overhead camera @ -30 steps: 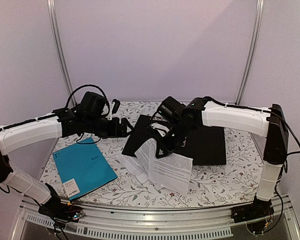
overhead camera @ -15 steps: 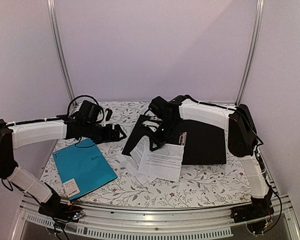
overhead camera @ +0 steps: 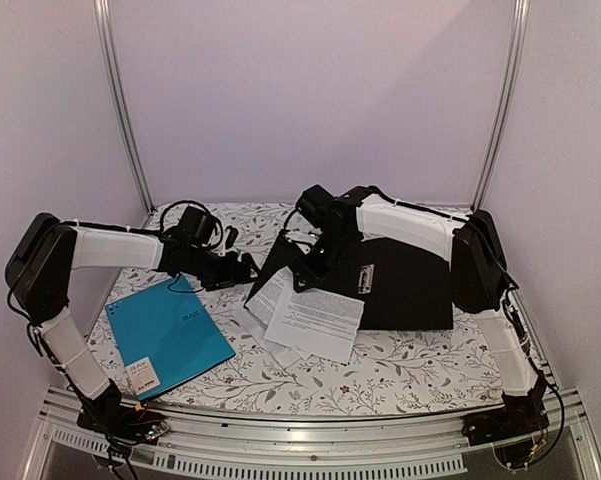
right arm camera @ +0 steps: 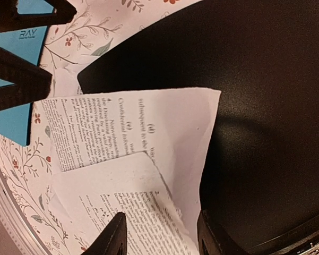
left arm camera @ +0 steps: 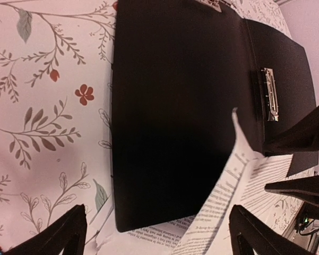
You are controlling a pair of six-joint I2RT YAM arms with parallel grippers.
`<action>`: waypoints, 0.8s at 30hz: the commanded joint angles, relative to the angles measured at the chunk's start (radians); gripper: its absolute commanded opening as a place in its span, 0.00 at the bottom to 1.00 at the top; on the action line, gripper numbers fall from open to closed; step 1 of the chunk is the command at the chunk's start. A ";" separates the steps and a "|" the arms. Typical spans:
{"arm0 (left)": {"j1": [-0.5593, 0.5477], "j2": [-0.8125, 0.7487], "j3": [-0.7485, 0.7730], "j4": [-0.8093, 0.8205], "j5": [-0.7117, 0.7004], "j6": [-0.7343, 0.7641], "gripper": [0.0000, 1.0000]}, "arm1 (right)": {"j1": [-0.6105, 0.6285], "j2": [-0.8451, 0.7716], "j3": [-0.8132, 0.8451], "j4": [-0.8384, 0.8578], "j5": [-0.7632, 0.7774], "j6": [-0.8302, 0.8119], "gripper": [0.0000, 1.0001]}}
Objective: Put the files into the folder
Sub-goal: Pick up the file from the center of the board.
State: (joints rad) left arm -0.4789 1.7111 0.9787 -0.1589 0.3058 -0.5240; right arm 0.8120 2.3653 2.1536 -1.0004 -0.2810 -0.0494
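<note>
The black folder (overhead camera: 410, 285) lies open, its left cover (overhead camera: 280, 262) tilted up; the left wrist view shows its silver clip (left arm camera: 269, 94). The white printed files (overhead camera: 318, 320) sprawl in front of the folder, one sheet curling up against the raised cover (left arm camera: 228, 196). My right gripper (overhead camera: 315, 258) hangs open over the files (right arm camera: 132, 143) beside the folder's inside (right arm camera: 265, 106); a sheet corner lies between its fingertips (right arm camera: 162, 239). Left of the raised cover, my left gripper (overhead camera: 242, 268) is open wide and holds nothing (left arm camera: 159, 239).
A teal-blue folder (overhead camera: 170, 335) lies at the front left, also in the right wrist view (right arm camera: 13, 114). The flowered tablecloth (overhead camera: 420, 355) covers the table. Booth walls and metal posts close in the back and sides.
The right gripper moved back and left and came down; the sheets it held up a second ago now lie low against the folder. The left arm came down.
</note>
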 commanded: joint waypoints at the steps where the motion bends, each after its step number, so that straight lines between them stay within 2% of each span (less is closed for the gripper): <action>1: 0.021 0.030 0.034 0.039 0.040 0.022 0.93 | -0.012 0.038 0.001 0.040 0.074 0.072 0.48; 8: 0.026 0.075 0.068 0.044 0.093 0.033 0.93 | -0.024 0.005 -0.051 0.078 0.119 0.103 0.56; 17: 0.021 0.110 0.064 0.116 0.213 0.040 0.93 | -0.027 -0.263 -0.431 0.196 0.157 0.125 0.70; 24: 0.011 0.141 0.079 0.112 0.235 0.057 0.92 | -0.046 -0.320 -0.565 0.188 0.107 0.071 0.73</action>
State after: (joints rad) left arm -0.4664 1.8282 1.0348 -0.0639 0.5098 -0.4896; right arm 0.7864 2.0754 1.6402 -0.8368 -0.1490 0.0532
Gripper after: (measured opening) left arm 0.922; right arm 0.734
